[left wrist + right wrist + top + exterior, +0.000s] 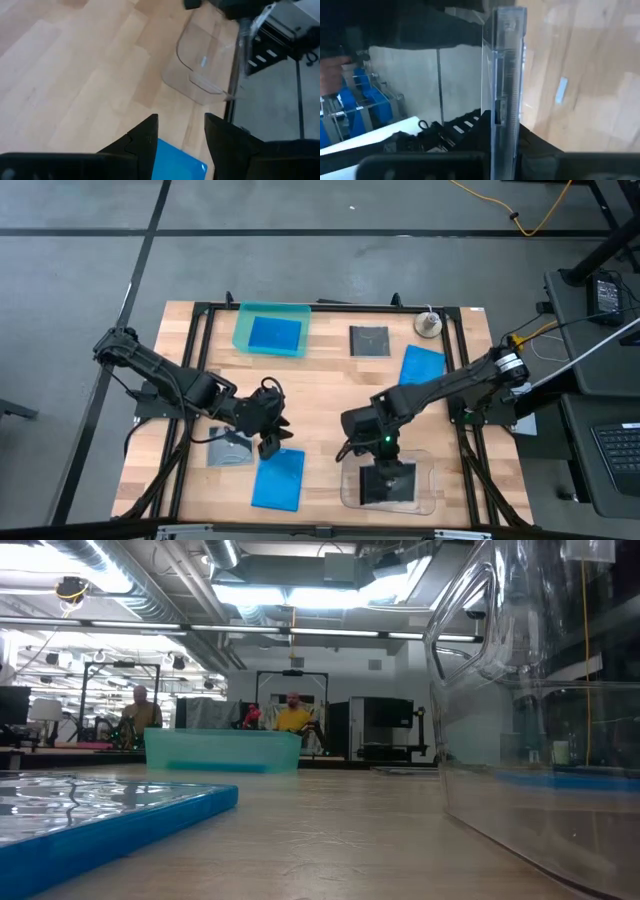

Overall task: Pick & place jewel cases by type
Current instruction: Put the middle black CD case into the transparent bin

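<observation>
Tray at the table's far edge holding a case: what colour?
Translucent teal tray, holding a blue case; clearest in the high view.

Two dark six-joint robot arms reach inward over the worktop, seen from above. The left arm stretches from the left edge, elbow bent, its left hand (272, 442) pointing down with the two dark fingers (142, 142) parted and nothing between them. The right arm angles in from the right edge, wrist turned down, its right hand (385, 455) with the fingers clamped on the edge of a clear square plastic jewel case (506, 80).
</observation>
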